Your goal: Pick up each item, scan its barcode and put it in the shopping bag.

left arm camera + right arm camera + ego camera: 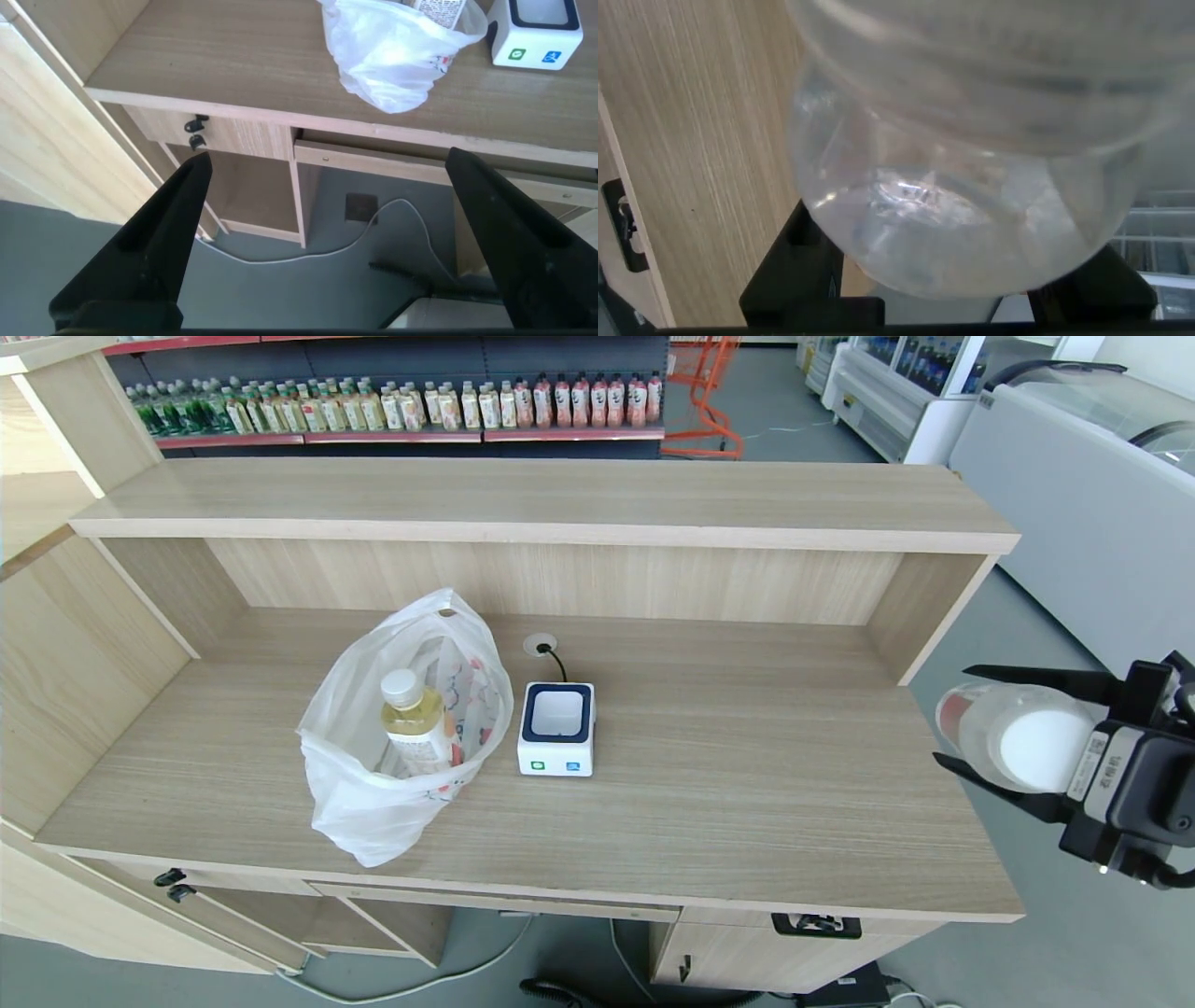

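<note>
My right gripper [952, 721] is shut on a clear plastic bottle [1013, 735] with a white cap end, held on its side beyond the counter's right edge. The same bottle [971, 177] bulges between the dark fingers [799, 271] in the right wrist view. A white shopping bag [397, 728] stands open on the counter's left half with a yellow drink bottle [414, 721] upright inside. Just right of it sits the white scanner [556, 728] with a dark-framed window. My left gripper [327, 243] hangs open in front of the counter's front edge, higher than the counter top, with the bag [392, 47] and scanner [540, 33] at the top of its wrist view.
The wooden counter [728, 775] has a raised back shelf and side walls. A cable runs from the scanner into a grommet [540, 645]. White chest freezers [1074, 495] stand to the right, and drink shelves [401, 406] line the back. Drawers [243, 135] sit under the counter.
</note>
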Tool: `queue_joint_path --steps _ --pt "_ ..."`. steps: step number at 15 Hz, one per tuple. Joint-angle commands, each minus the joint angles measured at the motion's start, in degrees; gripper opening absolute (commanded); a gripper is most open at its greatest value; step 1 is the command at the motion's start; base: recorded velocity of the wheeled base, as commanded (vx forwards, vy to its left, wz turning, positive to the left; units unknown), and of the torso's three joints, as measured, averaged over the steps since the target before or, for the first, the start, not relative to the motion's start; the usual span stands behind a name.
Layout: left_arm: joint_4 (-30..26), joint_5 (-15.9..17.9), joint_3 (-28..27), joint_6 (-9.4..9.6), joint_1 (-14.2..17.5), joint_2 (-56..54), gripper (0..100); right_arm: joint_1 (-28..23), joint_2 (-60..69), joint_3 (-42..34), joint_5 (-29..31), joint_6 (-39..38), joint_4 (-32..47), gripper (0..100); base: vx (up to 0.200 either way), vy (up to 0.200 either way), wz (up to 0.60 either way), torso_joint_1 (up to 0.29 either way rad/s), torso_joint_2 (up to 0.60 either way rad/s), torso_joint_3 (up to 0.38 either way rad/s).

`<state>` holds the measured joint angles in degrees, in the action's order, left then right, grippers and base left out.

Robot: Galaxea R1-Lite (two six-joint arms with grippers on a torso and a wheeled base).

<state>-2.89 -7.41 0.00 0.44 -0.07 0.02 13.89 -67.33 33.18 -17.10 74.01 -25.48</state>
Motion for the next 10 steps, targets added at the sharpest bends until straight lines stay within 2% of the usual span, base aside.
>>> queue_joint_path --steps 1,4,10 --pt "0.0 0.0 0.0 0.0 0.0 0.0 100 -0.1 0.7 -0.1 -0.1 -0.2 -0.1 0 0.0 0.0 0.0 0.0 0.0 0.0" --pt "0.0 0.0 0.0 0.0 0.0 0.0 100 0.0 0.3 -0.1 -0.2 -0.5 -0.1 0 0.0 0.0 0.0 0.0 0.0 0.0" --pt "0.0 -0.1 0.0 -0.09 0.0 0.0 100 0.0 0.3 -0.8 -0.5 -2.1 -0.1 0 0.0 0.2 0.0 0.003 0.0 0.002"
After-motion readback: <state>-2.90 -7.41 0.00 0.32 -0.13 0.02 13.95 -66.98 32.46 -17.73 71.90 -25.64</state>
